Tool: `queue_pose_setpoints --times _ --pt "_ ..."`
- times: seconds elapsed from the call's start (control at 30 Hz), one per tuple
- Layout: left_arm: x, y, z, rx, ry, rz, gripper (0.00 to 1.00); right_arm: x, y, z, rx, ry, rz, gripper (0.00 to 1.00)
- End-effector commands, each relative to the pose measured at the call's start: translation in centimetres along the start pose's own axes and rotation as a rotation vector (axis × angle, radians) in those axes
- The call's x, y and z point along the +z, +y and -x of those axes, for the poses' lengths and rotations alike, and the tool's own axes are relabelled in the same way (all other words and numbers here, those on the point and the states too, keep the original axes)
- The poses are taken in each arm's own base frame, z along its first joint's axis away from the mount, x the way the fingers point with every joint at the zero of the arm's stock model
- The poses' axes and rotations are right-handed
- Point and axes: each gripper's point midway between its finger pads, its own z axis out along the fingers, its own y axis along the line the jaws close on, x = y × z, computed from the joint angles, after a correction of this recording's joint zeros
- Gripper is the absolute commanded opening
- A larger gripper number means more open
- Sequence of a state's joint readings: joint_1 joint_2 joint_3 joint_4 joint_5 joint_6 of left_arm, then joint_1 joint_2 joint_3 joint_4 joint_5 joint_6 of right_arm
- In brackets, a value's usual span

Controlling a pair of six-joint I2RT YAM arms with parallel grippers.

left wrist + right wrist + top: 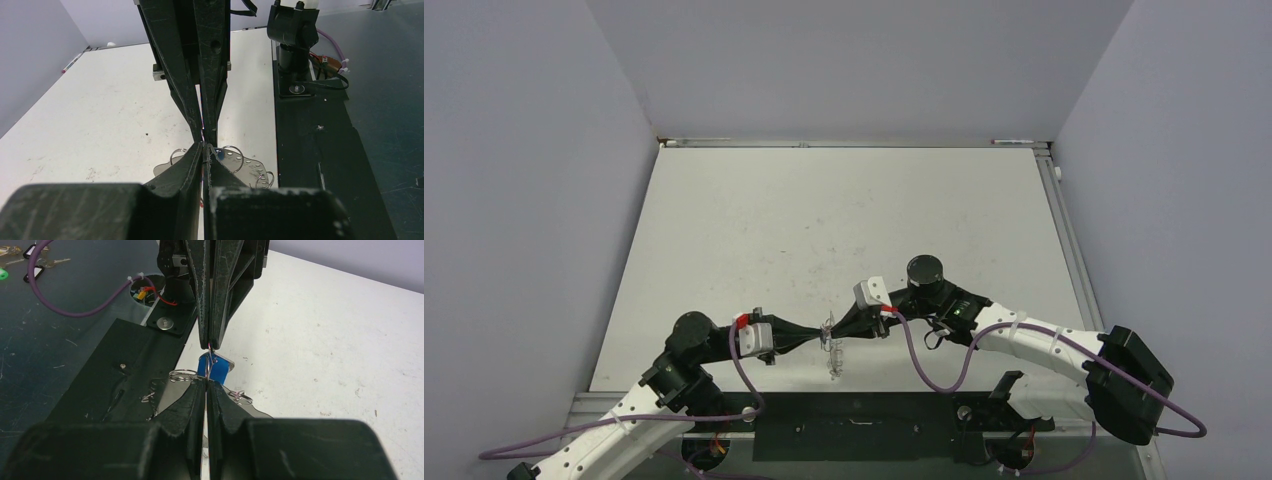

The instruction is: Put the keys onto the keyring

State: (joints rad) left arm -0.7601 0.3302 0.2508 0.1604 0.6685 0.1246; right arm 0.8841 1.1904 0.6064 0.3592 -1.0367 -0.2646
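My left gripper [822, 334] and right gripper [840, 326] meet tip to tip well above the table, a little behind its front edge. Both are shut on a thin silvery edge that seems to be the keyring [832, 358], which hangs below them. In the left wrist view, the left gripper [205, 146] faces the right gripper [205, 132], with the keyring's flat holed metal and small wire loops [245, 167] underneath. In the right wrist view, the blue key [216, 367] hangs under the left gripper [211, 346], just past the right gripper [206, 382], by the keyring [170, 391]. The red key is not clearly visible.
The black mounting plate [854, 425] runs along the table's near edge, in front of the grippers. The right arm's base post [295, 40] stands on it. Loose keys and tags [35, 262] lie on the dark floor beyond. Grey walls enclose the white table [844, 220].
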Motion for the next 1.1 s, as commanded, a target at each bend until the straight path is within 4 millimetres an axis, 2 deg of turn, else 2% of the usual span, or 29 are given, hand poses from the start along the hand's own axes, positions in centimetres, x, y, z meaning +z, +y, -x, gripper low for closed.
queue_pose_setpoints --times 0.0,0.37,1.07 --pt "0.1 -0.6 0.7 0.022 -0.03 -0.034 0.0 0.2 -0.8 3.2 -0.103 -0.082 0.022 0.05" --pt "0.2 -0.8 0.6 0.019 -0.029 -0.046 0.0 0.2 -0.7 3.4 -0.095 -0.083 0.025 0.05" --pt "0.3 -1.1 0.0 0.013 -0.005 -0.06 0.0 -0.7 -0.9 4.8 -0.118 -0.122 -0.01 0.05"
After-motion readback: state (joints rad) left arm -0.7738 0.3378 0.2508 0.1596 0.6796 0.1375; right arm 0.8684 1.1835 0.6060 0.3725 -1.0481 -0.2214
